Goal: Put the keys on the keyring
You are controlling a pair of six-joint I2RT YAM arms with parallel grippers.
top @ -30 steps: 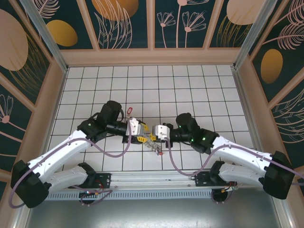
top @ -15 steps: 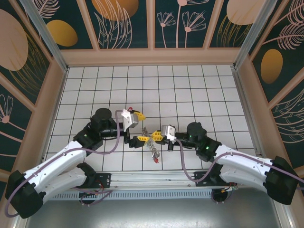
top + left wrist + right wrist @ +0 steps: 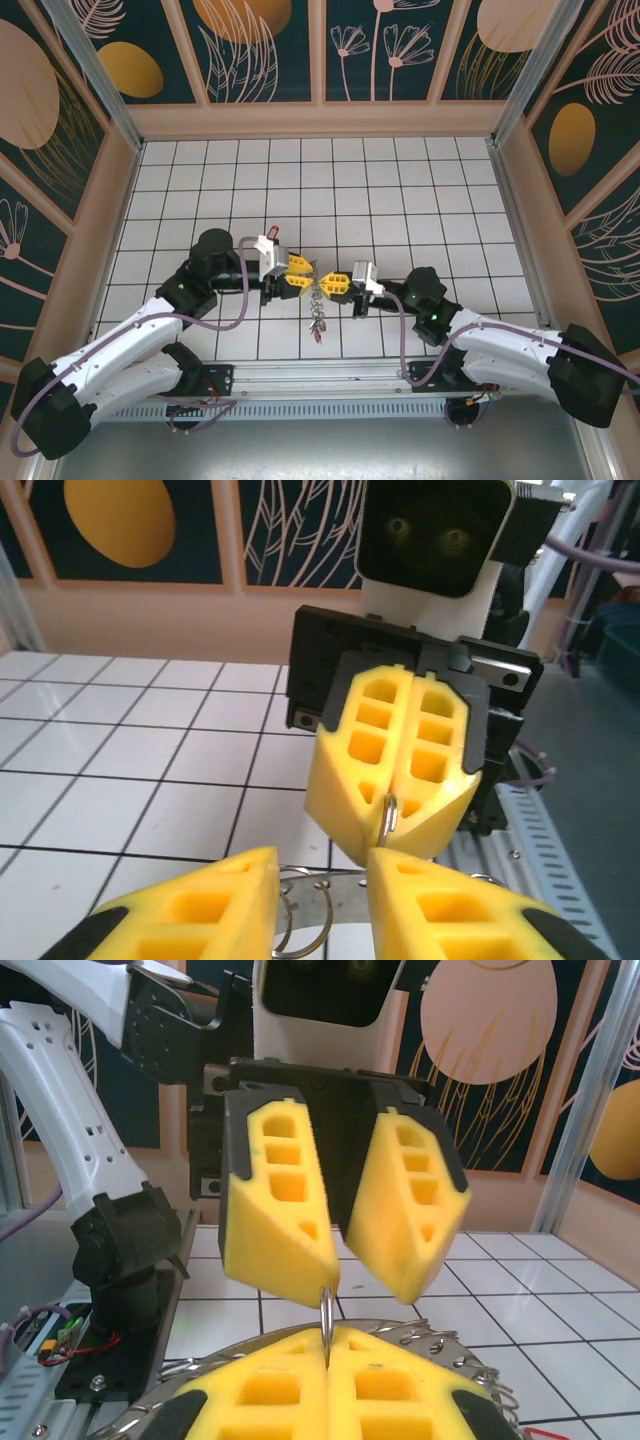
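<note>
The keyring [image 3: 318, 297] is a flat grey ring hanging between my two grippers, with a cluster of small keys [image 3: 317, 328] dangling under it. My right gripper [image 3: 333, 284] is shut on a small wire ring [image 3: 326, 1312] on the keyring's rim [image 3: 445, 1350]. My left gripper [image 3: 303, 272] faces it with jaws apart. In the right wrist view one left finger [image 3: 285, 1230] touches the top of that small ring. In the left wrist view the small ring [image 3: 388, 816] is pinched in the right gripper [image 3: 388, 842], and the keyring [image 3: 330, 905] lies below my left gripper [image 3: 322, 880]. A red key [image 3: 269, 231] lies on the tiles behind the left wrist.
White tiled floor [image 3: 400, 200] is walled by patterned panels on three sides. A metal rail [image 3: 320, 375] with cables runs along the near edge under both arm bases. Purple cables loop beside each arm.
The left gripper rose a little, opened wide, then narrowed its jaws at the small ring. The right arm shifted slightly right, still holding the ring.
</note>
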